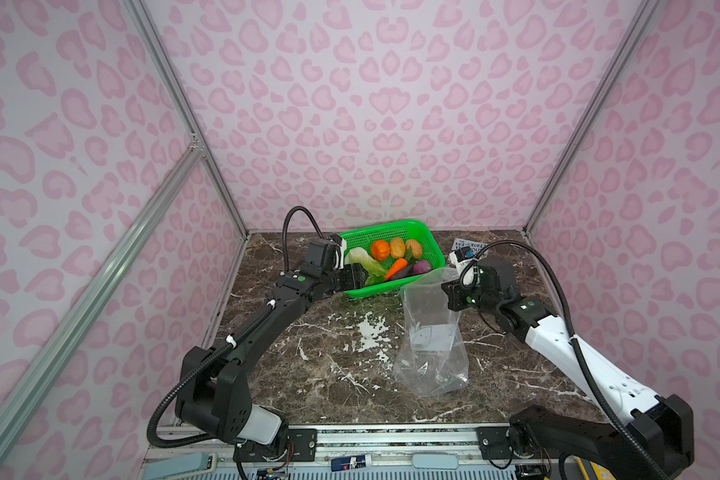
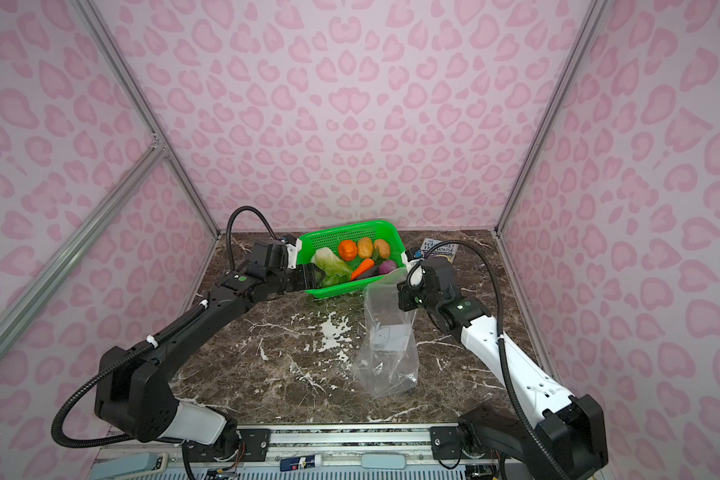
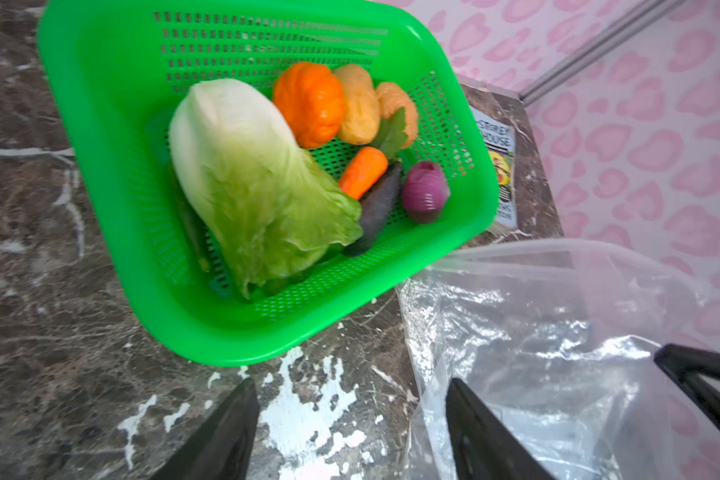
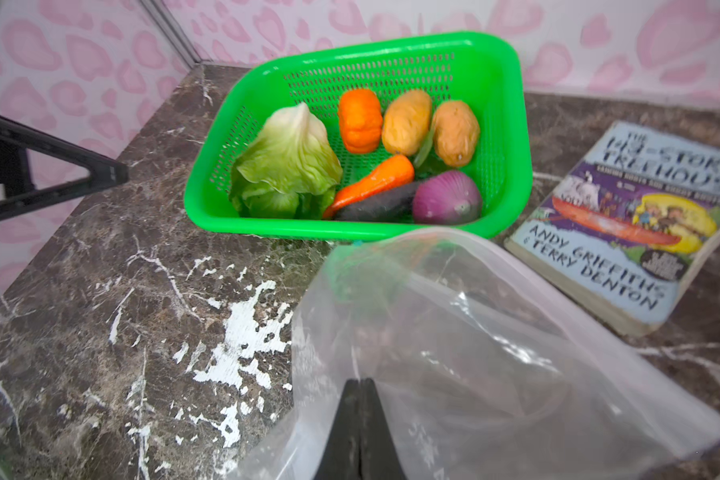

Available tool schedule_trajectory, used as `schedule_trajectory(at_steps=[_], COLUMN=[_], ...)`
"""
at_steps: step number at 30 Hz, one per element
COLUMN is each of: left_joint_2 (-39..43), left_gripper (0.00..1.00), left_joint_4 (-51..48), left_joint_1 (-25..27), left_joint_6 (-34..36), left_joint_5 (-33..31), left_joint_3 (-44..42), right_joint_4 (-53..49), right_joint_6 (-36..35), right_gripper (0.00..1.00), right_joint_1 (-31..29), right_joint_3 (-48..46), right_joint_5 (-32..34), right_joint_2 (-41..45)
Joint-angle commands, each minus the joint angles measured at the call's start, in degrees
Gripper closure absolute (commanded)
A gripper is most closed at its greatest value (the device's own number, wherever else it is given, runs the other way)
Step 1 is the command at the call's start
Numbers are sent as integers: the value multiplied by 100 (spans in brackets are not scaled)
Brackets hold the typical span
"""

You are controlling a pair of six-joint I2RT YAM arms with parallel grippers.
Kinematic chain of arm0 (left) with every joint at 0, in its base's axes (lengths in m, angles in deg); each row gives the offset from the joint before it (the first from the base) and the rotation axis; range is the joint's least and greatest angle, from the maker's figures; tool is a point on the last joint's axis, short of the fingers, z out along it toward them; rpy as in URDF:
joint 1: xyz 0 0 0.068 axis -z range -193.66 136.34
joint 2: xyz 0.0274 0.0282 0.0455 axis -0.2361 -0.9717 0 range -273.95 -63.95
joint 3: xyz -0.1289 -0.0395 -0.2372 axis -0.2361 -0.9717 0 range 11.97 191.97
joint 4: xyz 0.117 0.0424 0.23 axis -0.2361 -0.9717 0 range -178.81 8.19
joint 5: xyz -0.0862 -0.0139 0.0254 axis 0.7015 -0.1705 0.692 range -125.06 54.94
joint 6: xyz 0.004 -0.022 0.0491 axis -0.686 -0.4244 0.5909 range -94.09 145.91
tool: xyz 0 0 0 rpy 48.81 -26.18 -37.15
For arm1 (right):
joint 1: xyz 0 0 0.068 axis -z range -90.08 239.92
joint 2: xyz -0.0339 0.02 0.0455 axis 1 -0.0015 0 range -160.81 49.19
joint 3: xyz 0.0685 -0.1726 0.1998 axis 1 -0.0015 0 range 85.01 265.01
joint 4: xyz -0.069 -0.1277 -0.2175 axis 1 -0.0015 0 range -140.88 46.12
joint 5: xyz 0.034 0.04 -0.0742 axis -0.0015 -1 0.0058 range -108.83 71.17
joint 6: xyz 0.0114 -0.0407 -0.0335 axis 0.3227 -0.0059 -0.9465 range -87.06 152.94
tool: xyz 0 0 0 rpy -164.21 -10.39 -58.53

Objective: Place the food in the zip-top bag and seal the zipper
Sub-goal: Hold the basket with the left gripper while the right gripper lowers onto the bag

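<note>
Food (image 1: pixel 364 259) lies entirely in the green basket (image 1: pixel 391 226) at the back of the marble table (image 1: pixel 308 374): cabbage (image 4: pixel 287 162), pumpkin (image 4: pixel 359 120), two potatoes (image 4: pixel 406 122), carrot (image 4: pixel 375 178), eggplant (image 4: pixel 375 208) and onion (image 4: pixel 447 197). Right gripper (image 4: pixel 360 384) has its jaws pressed together on the edge of the clear bag (image 1: pixel 431 345), holding it raised with its mouth gaping just in front of the basket. Left gripper (image 3: pixel 350 390) hovers with jaws apart and empty beside the basket's near left corner, close to the cabbage.
</note>
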Motion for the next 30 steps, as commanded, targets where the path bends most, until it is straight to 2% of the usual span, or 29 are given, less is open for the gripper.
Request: schedule_trajectory(at_steps=[1,6,11,13,17,18,19,21,23,24,30], left_joint_2=[128,197,66,81,226,245,264,268,258,247,56], left_gripper=[27,27,27,27,28,28,28,28,28,28,29], left_joint_4=[189,149,254,308,430,448,466,513,583,628,862], left_joint_1=[49,119,163,174,185,188,185,194,224,242,308], left_joint_6=[493,1106,677,477,188,119,70,-1,-54,-78,-241], left_joint_5=[338,805,789,660,357,293,256,250,259,259,372], left_joint_3=[234,472,211,55,-273,-336,-380,-443,-489,-518,-573], right_joint_4=[-25,-175,240,177,-209,-289,-344,-451,-411,-367,-317], right_joint_6=[-714,-824,-578,-492,-212,-70,70,503,764,907,1596], right_gripper=[100,100,100,100,100,96,86,43,13,3,3], right_joint_1=[0,7,4,7,10,25,26,46,48,51,48], right_joint_3=[149,607,615,611,552,486,420,180,-161,-343,-1063], right_joint_5=[-308,-535,-731,-422,600,841,1037,1377,1480,1484,1413], right_joint_2=[227,282,207,112,-116,-164,-200,-230,-213,-212,-547])
